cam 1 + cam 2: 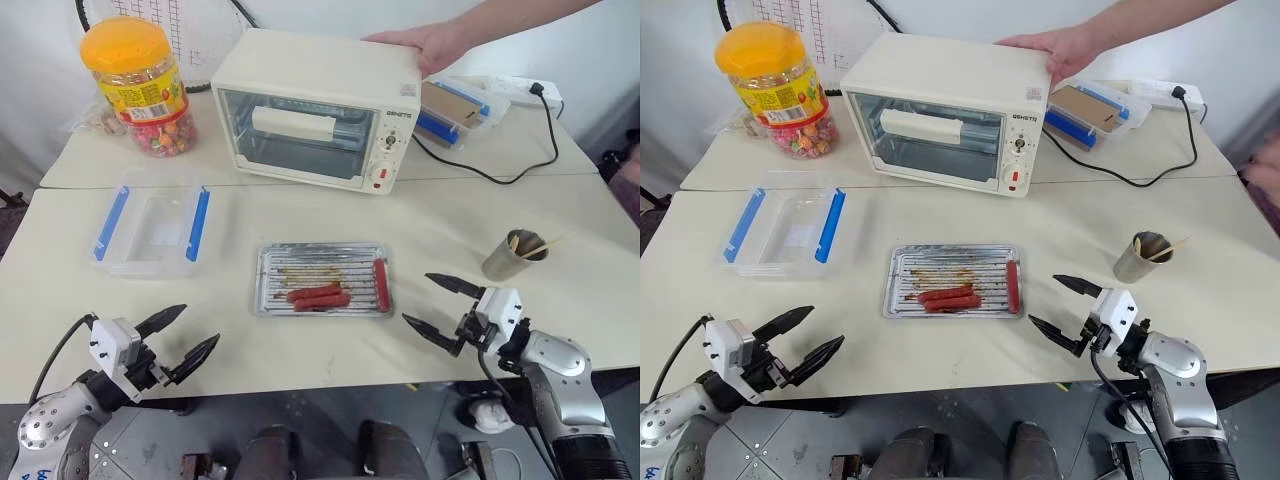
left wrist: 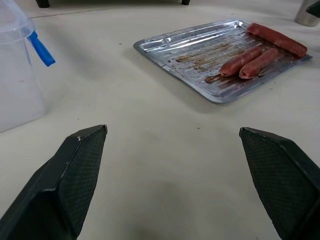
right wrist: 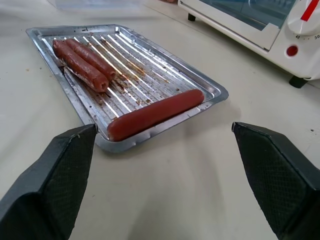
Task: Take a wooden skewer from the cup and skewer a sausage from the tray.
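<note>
Table (image 1: 560, 200): pale surface bearing every item listed below.
Toaster oven (image 1: 318, 108): cream, glass door, at the far side of the table; a person's hand (image 1: 432, 42) rests on its top right corner.
Candy jar (image 1: 140, 88): orange lid, far left, beside the toaster oven.
Plastic box (image 1: 150, 229): clear with blue clips, open, left of the tray.
Tray (image 1: 268, 300): ribbed silver metal with brown stains, at the table's centre, between the 2 grippers and farther in than both.
Sausages (image 1: 319, 296): 2 lie side by side, touching, near the tray's front edge; 1 more sausage (image 1: 381, 284) lies alone along the tray's right end.
Cup (image 1: 503, 262): dull grey metal, upright, right of the tray, just beyond the right gripper.
Skewers (image 1: 545, 243): thin wooden sticks standing in the cup, leaning over its rim.
Left gripper (image 1: 183, 339): at the near left table edge, jaws spread wide, empty.
Right gripper (image 1: 432, 305): at the near right edge, jaws spread wide, empty, apart from the tray and the cup.
</note>
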Robot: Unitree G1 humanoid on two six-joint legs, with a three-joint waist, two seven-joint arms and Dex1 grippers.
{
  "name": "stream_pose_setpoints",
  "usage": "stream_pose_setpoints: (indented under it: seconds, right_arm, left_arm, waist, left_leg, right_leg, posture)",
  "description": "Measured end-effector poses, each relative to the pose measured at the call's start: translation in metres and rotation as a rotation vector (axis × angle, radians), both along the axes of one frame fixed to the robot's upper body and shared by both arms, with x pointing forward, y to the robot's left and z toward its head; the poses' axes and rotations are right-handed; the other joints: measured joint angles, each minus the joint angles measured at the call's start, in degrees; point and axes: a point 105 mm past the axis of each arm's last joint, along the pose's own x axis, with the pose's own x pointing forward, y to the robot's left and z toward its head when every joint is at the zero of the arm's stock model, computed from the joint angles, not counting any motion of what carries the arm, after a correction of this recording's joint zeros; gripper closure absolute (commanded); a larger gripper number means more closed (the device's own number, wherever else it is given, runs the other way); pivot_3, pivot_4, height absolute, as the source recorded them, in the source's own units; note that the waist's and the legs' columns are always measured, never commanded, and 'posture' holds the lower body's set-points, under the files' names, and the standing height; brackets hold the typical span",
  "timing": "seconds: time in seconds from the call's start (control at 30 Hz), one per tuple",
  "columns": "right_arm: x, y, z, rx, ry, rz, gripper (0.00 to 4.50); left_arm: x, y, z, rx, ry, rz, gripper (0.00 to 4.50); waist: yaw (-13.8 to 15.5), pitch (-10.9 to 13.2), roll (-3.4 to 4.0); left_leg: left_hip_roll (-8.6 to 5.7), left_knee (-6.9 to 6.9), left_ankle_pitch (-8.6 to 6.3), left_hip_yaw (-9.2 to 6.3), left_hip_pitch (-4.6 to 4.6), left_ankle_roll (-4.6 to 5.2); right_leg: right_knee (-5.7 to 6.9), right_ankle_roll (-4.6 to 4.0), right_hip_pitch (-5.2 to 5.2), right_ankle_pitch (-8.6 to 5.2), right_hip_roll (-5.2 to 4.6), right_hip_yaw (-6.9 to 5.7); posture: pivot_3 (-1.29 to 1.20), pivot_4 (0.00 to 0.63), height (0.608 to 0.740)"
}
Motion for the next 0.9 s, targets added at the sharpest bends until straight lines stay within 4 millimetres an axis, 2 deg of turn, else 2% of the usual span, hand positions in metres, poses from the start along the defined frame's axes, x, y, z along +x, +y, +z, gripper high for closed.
stream_pose_setpoints:
  seconds: [0.9]
  right_arm:
    - [-0.001,-0.001,-0.004,0.003,0.016,-0.013,0.0]
  left_arm:
    - [0.0,-0.015,0.013,-0.008,-0.01,0.031,0.01]
  waist:
    - [0.01,0.0,0.0]
  left_leg:
    - [0.0,0.0,0.0,0.0,0.0,0.0]
  right_leg:
    - [0.0,0.0,0.0,0.0,0.0,0.02]
  posture:
    - [0.0,0.15,0.74]
